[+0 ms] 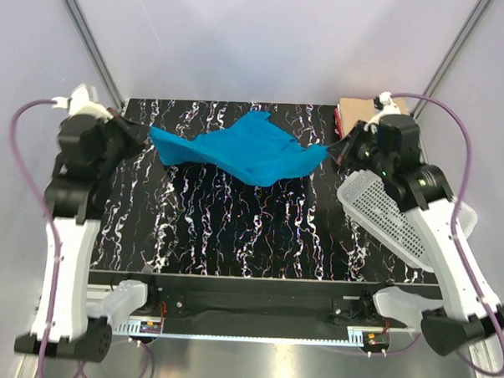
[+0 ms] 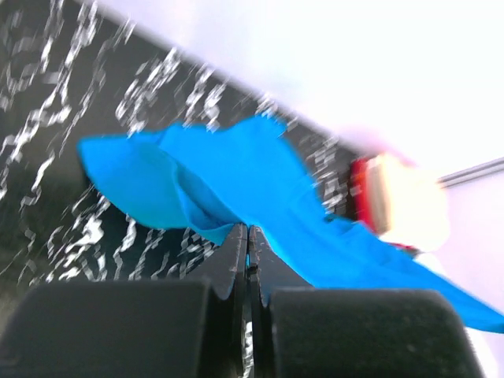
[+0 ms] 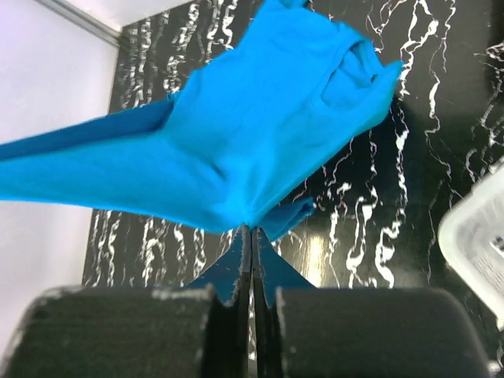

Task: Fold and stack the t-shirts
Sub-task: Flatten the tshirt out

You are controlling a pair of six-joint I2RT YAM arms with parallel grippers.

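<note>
Black, white-veined table (image 1: pixel 233 230) set between pale walls (image 1: pixel 258 39); open surface across the near half, in front of the cloth. At the right edge, white basket (image 1: pixel 393 220), reaching past the table side under the right arm. In the far right corner, folded t-shirts (image 1: pixel 355 116) (tan on top, red edge below). Blue t-shirt (image 1: pixel 245 155) strung across the far half, raised at both ends, sagging mid-span; contact with the table there not determinable. Cloth wrinkled, one pointed flap toward the far edge. Left gripper (image 1: pixel 144 136) clamped on the shirt's left end, jaws together. Right gripper (image 1: pixel 333 151) likewise clamped on the right end, near the folded pile.
</note>
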